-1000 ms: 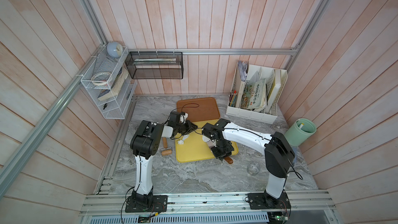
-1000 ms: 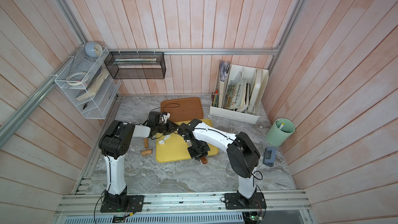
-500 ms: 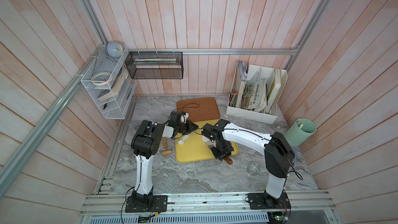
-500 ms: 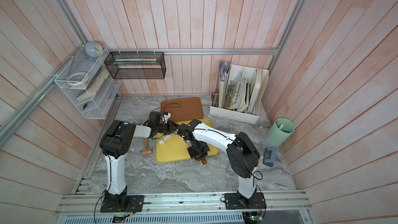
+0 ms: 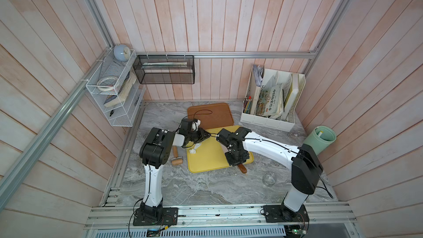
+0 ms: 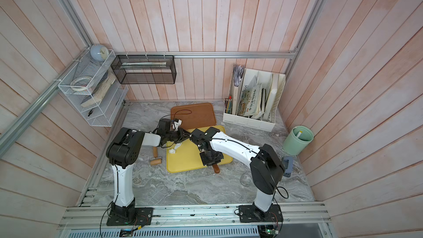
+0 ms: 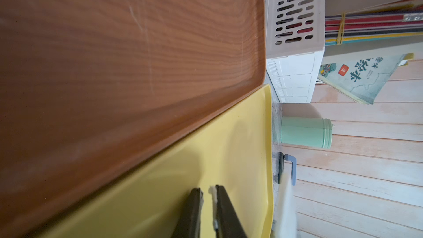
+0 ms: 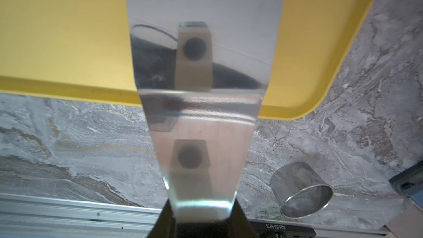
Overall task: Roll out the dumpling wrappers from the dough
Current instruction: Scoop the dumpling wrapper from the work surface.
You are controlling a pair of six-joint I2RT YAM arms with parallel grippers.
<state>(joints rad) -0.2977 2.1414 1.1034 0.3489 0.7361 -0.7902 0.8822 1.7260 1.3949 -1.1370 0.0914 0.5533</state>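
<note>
Two small crumpled white dough pieces (image 5: 193, 150) (image 6: 173, 149) lie on the yellow tray (image 5: 206, 161) near its far left corner. No round dumpling wrapper shows; my right arm covers part of the tray. My left gripper (image 5: 207, 136) (image 7: 207, 191) hovers low over the tray's far edge, open by only a narrow gap with nothing in it. A white dough smear clings to one of its fingers (image 7: 214, 194). My right gripper (image 5: 238, 161) (image 8: 201, 216) points down at the tray's near right corner, shut on a metal spatula (image 8: 201, 65) with a brown handle (image 5: 242, 168).
A wooden roller (image 5: 176, 157) lies on the marble left of the tray. A brown tray (image 5: 209, 115) sits behind it. A metal ring cutter (image 8: 299, 191) (image 5: 269, 178) lies to the near right. A white file organizer (image 5: 270, 101) and a green cup (image 5: 320, 139) stand at the right.
</note>
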